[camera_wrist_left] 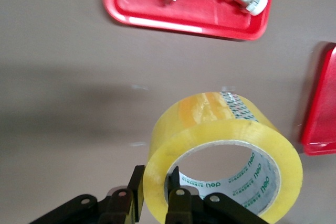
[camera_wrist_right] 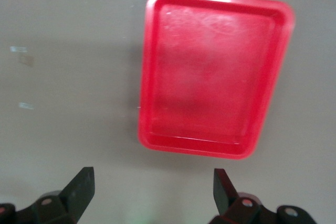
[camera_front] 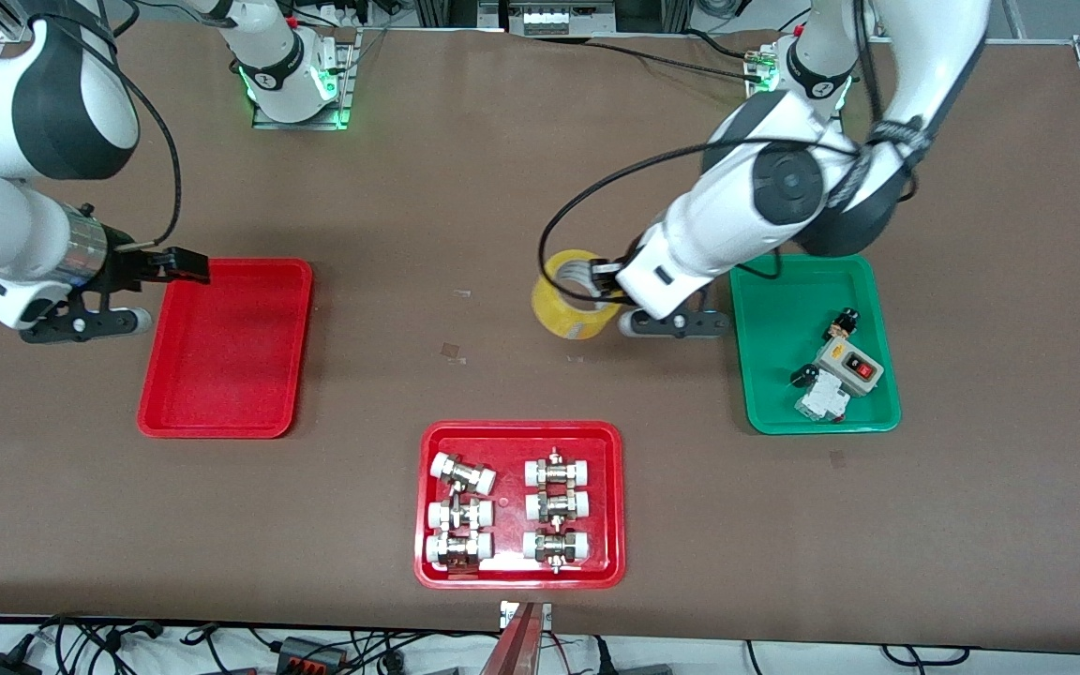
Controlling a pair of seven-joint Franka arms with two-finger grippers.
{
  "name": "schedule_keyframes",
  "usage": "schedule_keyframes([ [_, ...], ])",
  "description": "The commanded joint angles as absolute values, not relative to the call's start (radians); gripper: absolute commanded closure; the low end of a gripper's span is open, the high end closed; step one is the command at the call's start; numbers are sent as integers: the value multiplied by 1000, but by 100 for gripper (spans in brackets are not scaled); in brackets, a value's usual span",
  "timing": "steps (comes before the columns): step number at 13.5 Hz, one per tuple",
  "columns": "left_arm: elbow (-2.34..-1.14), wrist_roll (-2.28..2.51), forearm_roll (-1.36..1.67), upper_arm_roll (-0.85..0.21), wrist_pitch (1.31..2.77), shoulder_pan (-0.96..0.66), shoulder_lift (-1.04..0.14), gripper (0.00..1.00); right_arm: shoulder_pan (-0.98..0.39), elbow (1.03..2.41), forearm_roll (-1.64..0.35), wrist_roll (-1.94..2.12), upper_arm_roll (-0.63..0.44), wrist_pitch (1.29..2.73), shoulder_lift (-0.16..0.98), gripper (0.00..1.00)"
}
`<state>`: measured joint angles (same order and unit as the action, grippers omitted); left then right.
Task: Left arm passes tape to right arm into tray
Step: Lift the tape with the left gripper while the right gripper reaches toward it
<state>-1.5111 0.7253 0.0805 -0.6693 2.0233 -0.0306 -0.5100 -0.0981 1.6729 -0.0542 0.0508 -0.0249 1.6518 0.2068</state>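
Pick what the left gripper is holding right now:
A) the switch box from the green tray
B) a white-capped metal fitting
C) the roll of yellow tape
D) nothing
C: the left gripper is shut on the wall of the yellow tape, one finger inside the ring.

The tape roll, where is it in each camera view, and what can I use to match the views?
Front view: the yellow tape roll is mid-table, held by the left gripper, beside the green tray.
Left wrist view: the roll fills the lower middle, fingers pinching its wall.
Right wrist view: not in it.
Shared landmark: the plain red tray, near the open right gripper.
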Motion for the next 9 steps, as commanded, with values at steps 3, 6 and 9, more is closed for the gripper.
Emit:
schedule_keyframes([
  [3, -1376, 992, 100, -640, 2187, -185, -679, 100, -121, 1614, -263, 100, -25, 1661, 279, 0],
  [6, -1376, 1086, 104, -638, 2268, -248, -702, 100, -132, 1614, -446, 175, -25, 1686, 324, 0],
  [9, -1378, 1158, 100, -632, 2452, -300, -736, 100, -156, 1612, -636, 303, -25, 1726, 374, 0],
])
